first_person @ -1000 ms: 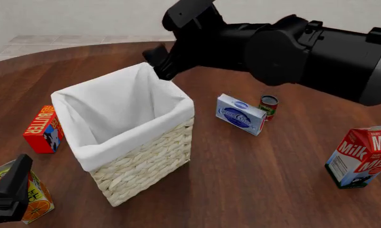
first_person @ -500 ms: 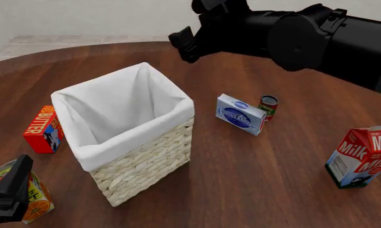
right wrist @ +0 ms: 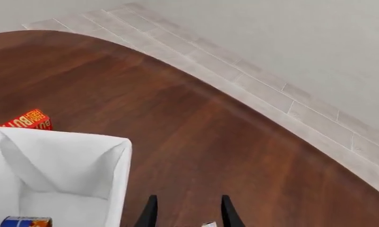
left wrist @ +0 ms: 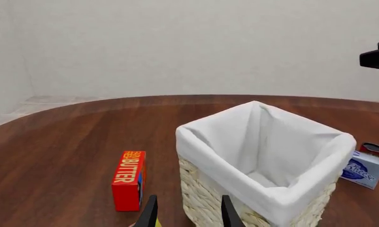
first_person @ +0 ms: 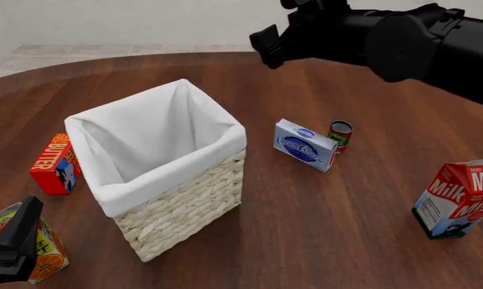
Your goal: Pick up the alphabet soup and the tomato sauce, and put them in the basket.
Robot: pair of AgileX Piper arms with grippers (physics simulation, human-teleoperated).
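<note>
The alphabet soup (right wrist: pixel 25 221) shows only in the right wrist view, as a blue and orange edge at the bottom of the basket (right wrist: pixel 63 142); the other views hide it. The basket (first_person: pixel 185 198) stands left of centre and also shows in the left wrist view (left wrist: pixel 208 194). The tomato sauce (first_person: pixel 340 133) stands upright on the table behind the cream cheese box, and shows in the left wrist view (left wrist: pixel 372 149). My right gripper (first_person: pixel 264 47) is open and empty, high over the far table, right of the basket. My left gripper (left wrist: pixel 187 215) is open and empty, low at the near left.
A white and blue cream cheese box (first_person: pixel 304 144) lies just left of the tomato sauce. A milk carton (first_person: pixel 458 198) stands at the right edge. A red butter box (first_person: pixel 53 162) lies left of the basket. An orange juice carton (first_person: pixel 41 253) sits by my left gripper.
My right arm has moved up and to the right, away from above the basket's far corner. The left arm and the objects on the table have not moved.
</note>
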